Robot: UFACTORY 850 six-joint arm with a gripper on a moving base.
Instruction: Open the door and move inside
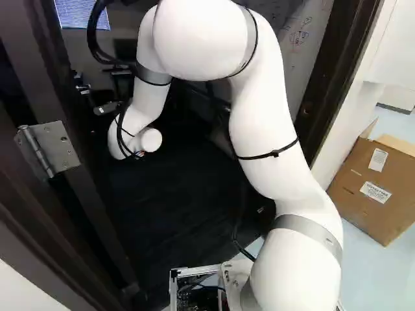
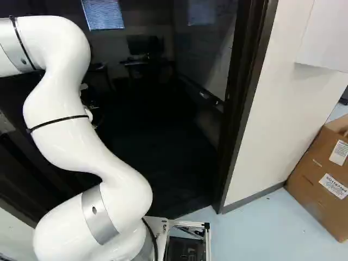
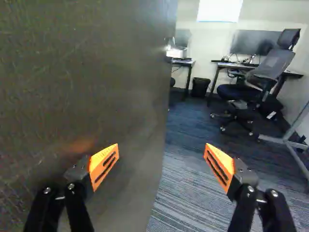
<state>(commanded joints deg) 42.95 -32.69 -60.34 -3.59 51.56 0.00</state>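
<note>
Your pincer stands wide, the cut-off door ahead of one finger. Shadow hides much of the doorway; you can't reliably read the labels on the box.

Door only partly in view

Dk. blue-grey striped carpet runs b/w the orange-padded black fingers & well ahead. On it, ahead of the finger over carpet: black mesh wheeled office chair, plus grey metal wheeled stand nearer. Farther out, ahead of the gap b/w fingers: small black waste bin, b/w two dk.-legged desks. Bigger grey-topped desk has dk. flat monitor w/ cables; smaller desk, white obj., too small to ID. R. of both base views, pos. rel. to fingers unclear: smooth pale-blue floor w/ brown cardboard box.
</note>
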